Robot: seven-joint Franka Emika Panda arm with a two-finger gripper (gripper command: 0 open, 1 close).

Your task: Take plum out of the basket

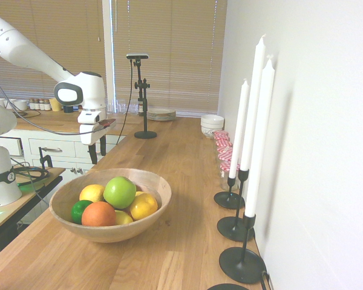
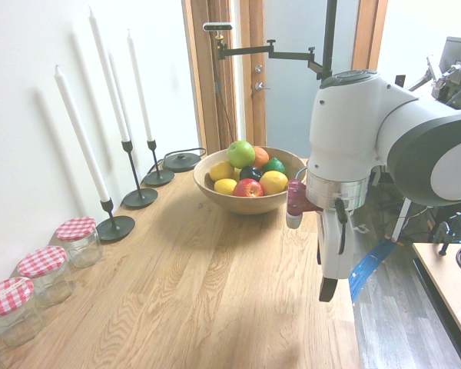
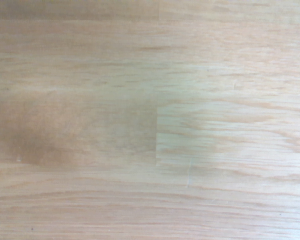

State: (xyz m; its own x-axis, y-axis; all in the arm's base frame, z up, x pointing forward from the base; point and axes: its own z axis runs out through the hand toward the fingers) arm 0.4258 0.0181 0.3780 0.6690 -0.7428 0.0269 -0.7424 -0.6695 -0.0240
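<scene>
Plum (image 2: 250,174) sits among other fruit in the wooden basket (image 2: 203,183), the pincer (image 1: 92,158) standing apart

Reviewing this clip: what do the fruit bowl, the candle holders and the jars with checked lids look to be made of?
Bowl: light brown wood, smooth and matte, faint grain showing.
Candle holders: probably metal, painted matte black, judging by thin stems and flat discs.
Jars: clear, glossy, likely glass; their red-and-white lids could be cloth-covered or printed metal.
</scene>
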